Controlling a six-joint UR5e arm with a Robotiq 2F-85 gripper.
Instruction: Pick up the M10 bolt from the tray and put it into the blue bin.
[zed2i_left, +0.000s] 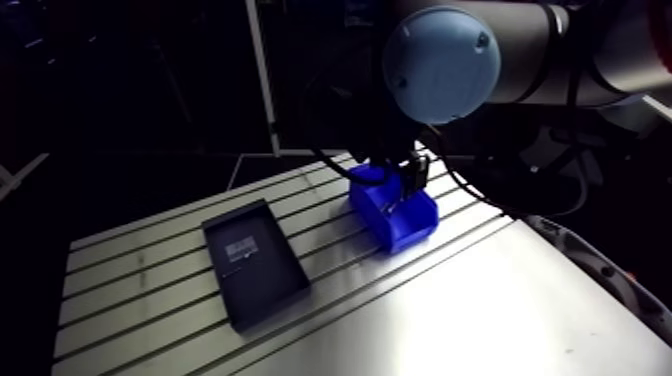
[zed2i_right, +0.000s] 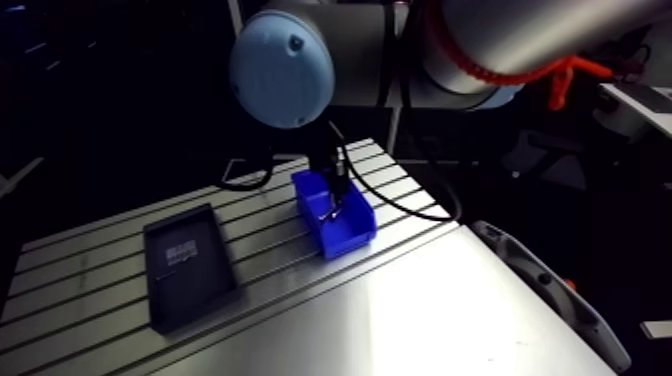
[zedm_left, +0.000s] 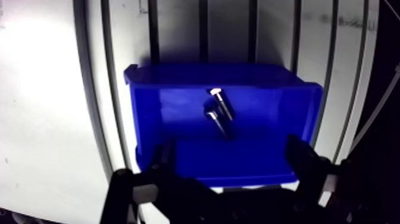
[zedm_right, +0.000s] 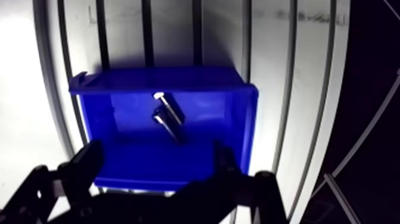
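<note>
The blue bin sits on the slotted table, directly under my gripper. My gripper is open, its two dark fingers spread wide over the bin's near wall with nothing between them. Shiny metal bolts lie loose on the bin's floor; there seem to be two, side by side. In the arm view the gripper hangs just above the bin. The black tray lies flat to the left of the bin, with a small pale patch inside that I cannot make out.
The slotted aluminium table runs under the tray and bin. A smooth bright plate covers the near right part. The table's edge falls off just behind the bin and to the left of the tray.
</note>
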